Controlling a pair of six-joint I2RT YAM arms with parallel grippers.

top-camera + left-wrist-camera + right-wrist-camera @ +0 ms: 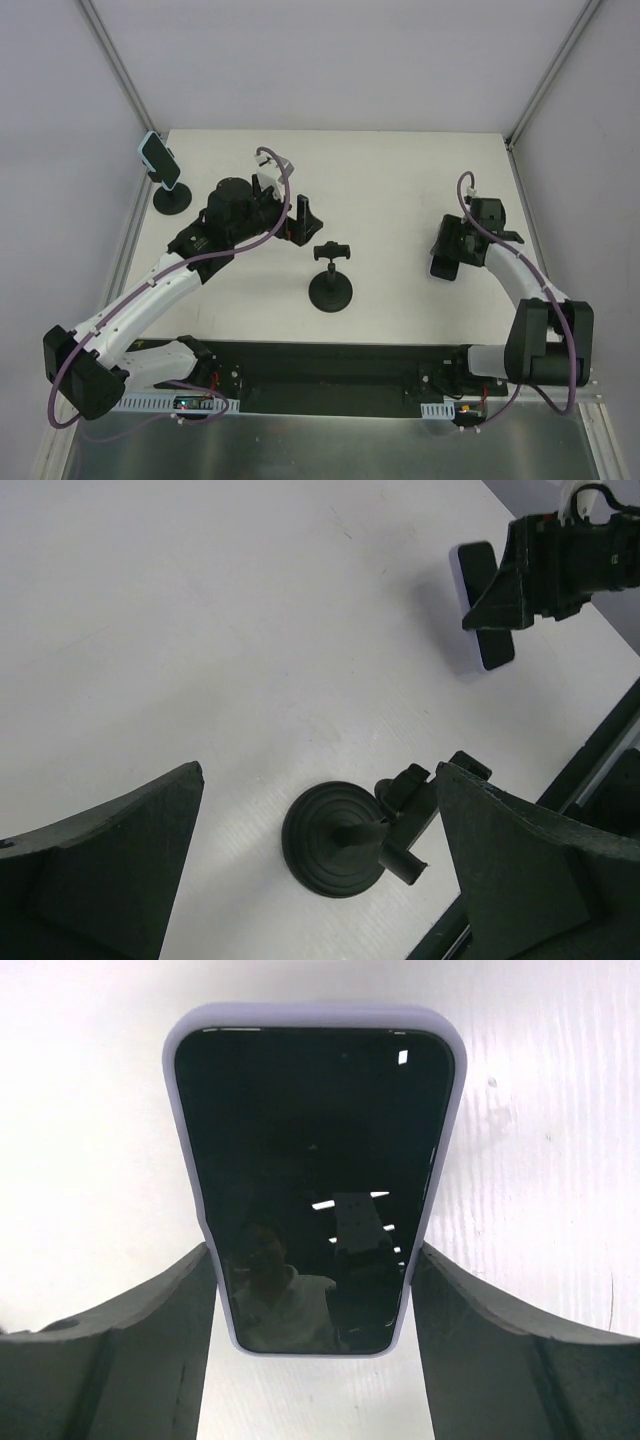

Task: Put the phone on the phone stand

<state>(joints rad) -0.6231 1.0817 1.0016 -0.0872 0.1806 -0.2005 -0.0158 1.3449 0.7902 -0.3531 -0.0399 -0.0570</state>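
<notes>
Phone (315, 1160) in a lilac case is sitting screen-up between the fingers of the right gripper (314, 1265), which is clamping its long edges. The left gripper (320, 772) is hanging spread wide, with the black phone stand (335, 842) standing just beyond its fingertips on the white table (200, 630).

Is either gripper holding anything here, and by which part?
Right gripper clamps the phone by its long edges, near the middle; left gripper holds nothing.

Colours of the principal workspace items.
The phone (312, 1180) has a black screen in a pale lilac case; the phone stand (330, 288) is plain black, the table (400, 180) plain white, and the far-left second phone (159, 160) has a pale blue case.
</notes>
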